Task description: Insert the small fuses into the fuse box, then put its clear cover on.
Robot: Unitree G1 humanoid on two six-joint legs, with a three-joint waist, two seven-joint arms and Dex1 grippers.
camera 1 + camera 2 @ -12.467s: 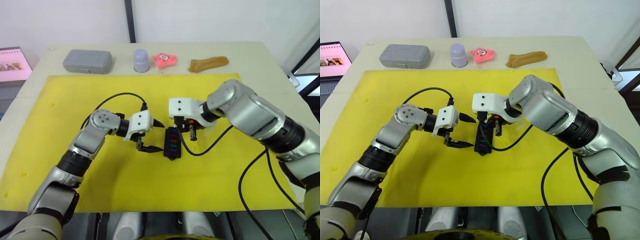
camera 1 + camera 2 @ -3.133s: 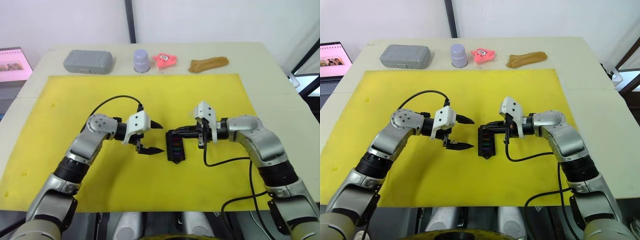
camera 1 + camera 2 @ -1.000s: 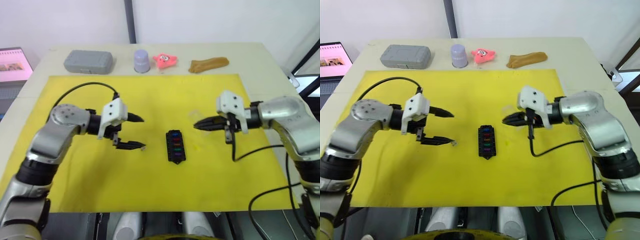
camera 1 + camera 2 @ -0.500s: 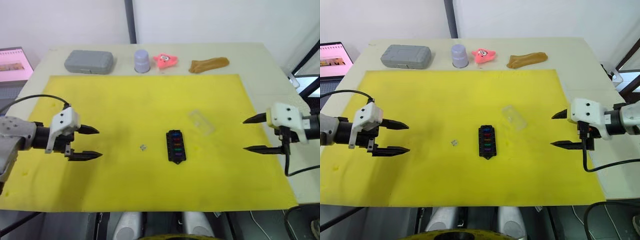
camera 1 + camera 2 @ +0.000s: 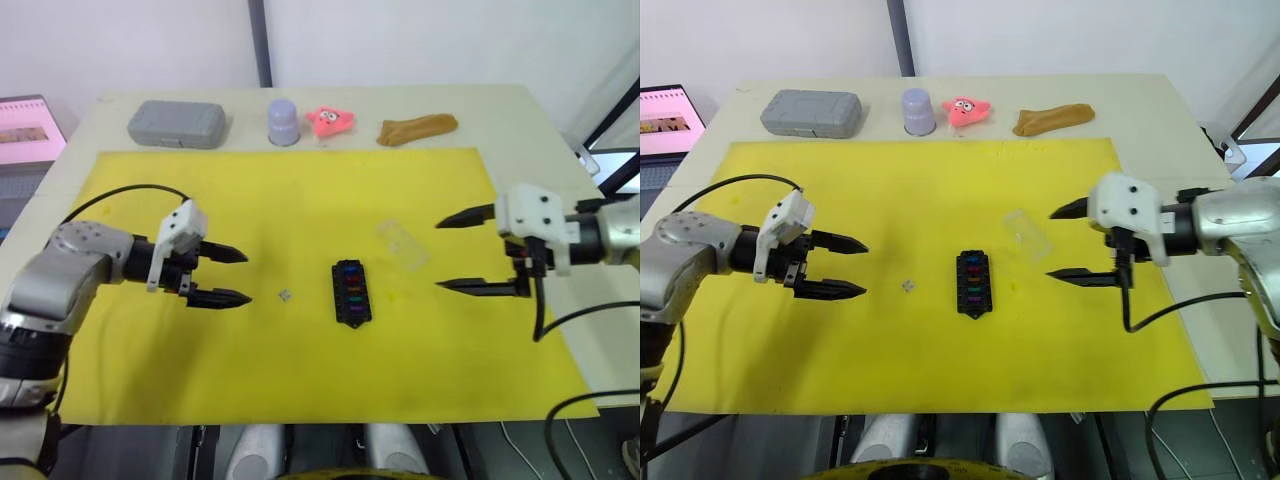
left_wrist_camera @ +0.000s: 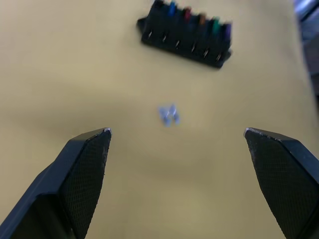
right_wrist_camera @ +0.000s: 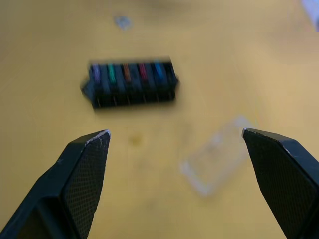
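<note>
The black fuse box [image 5: 350, 293] lies in the middle of the yellow mat [image 5: 300, 200] with several coloured fuses [image 7: 127, 71] seated in its slots. One pale grey fuse [image 5: 285, 295] lies loose on the mat just left of the box, also seen as a small pale piece [image 6: 169, 114] in the left wrist view. The clear cover [image 5: 399, 243] rests flat on the mat up and right of the box. My left gripper [image 5: 232, 276] stands open left of the loose fuse, holding nothing. My right gripper [image 5: 450, 254] is open and empty right of the cover.
Along the table's far edge stand a grey case [image 5: 175, 123], a lavender cup [image 5: 283, 121], a pink star toy [image 5: 330, 120] and a brown lumpy piece [image 5: 416, 127]. A laptop screen [image 5: 28, 133] is at the far left.
Both arms have swung back inward toward the centre after pulling out to the mat's sides. One second ago the right gripper was shut near the cover; now it is open.
</note>
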